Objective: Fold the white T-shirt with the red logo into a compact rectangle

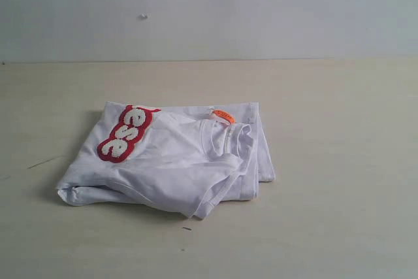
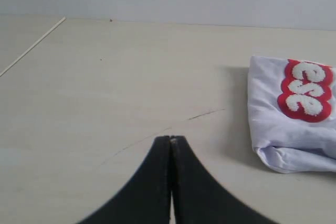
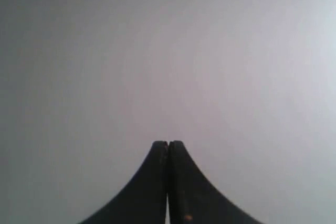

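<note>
Folded into a rumpled rectangle, the white T-shirt (image 1: 176, 168) lies on the pale table (image 1: 339, 213), with the red logo (image 1: 125, 134) on its left fold and the orange neck tag (image 1: 223, 116) at its far edge. The left gripper (image 2: 171, 139), jaws pressed together and empty, is off the shirt's logo end. The right gripper (image 3: 168, 142), likewise closed, faces blank grey.

The T-shirt (image 1: 176, 168) was plain white, and the logo (image 1: 125, 134) on it was a red patch bearing puffy white letters, while the small tag (image 1: 223, 116) at the neck was bright orange. The desk (image 1: 326, 213) was a pale cream-beige with a few thin dark scratch lines, and the wall (image 1: 261, 11) behind was a flat pale grey-white. The left gripper (image 2: 171, 139) and the right gripper (image 3: 168, 143) were both matt black, the right one with a tiny orange speck.
</note>
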